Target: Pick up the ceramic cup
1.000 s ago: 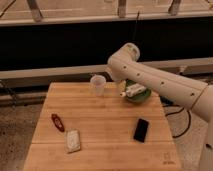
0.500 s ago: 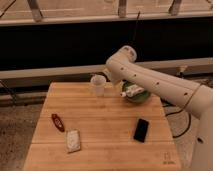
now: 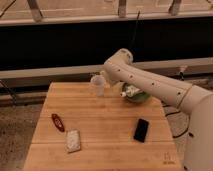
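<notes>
White gripper (image 3: 104, 78) sits close beside the right side of the ceramic cup (image 3: 97, 86); whether it is clamped or released cannot be told. Cup stands upright near the back edge of the bench (image 3: 100, 150), judged not yet lifted. Arm (image 3: 145, 82) reaches in from the right above the green bowl (image 3: 136, 97), presumably for a side-on approach. Phone (image 3: 141, 130), red object (image 3: 57, 122) and pale packet (image 3: 73, 140) lie well apart, towards the front.
</notes>
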